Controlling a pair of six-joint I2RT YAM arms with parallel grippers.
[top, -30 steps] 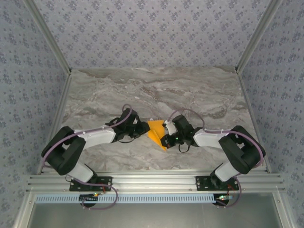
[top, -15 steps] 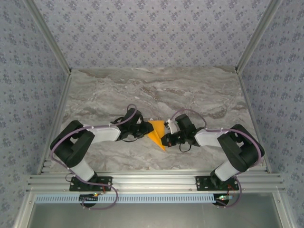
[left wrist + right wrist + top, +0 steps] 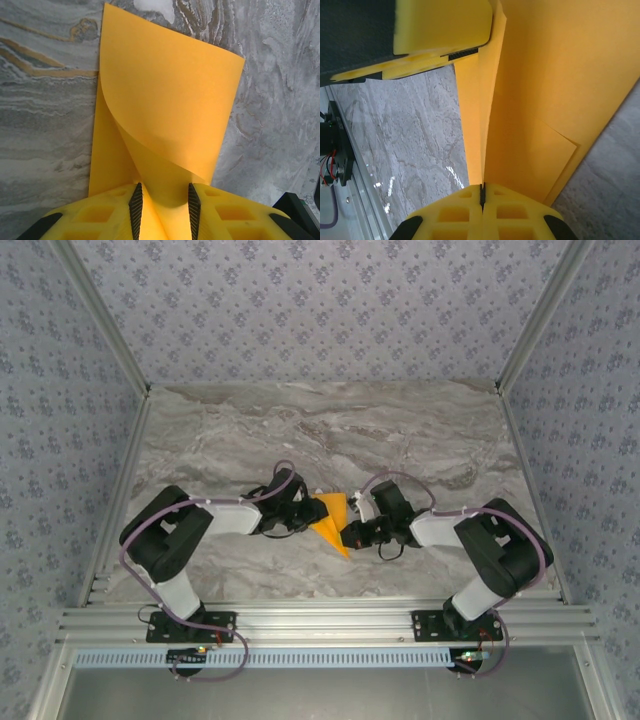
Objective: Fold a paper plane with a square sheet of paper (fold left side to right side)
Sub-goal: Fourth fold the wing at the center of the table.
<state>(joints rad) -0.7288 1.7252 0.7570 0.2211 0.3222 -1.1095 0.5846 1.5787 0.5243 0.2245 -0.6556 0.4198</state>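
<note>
One square sheet of paper [image 3: 331,516], bright orange, is seen near the middle of the marble desk [image 3: 400,430], between two grippers. Its one side is curled up and over. The left gripper [image 3: 165,206] is held with its jaws apart, the raised curl passing between them. The right gripper [image 3: 481,192] is clamped tight on the sheet's edge.

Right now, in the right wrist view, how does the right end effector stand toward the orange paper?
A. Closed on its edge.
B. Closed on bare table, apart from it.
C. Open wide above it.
A: the fingers of the right end effector meet with no gap, with the edge of the square sheet of paper pinched between them.
</note>
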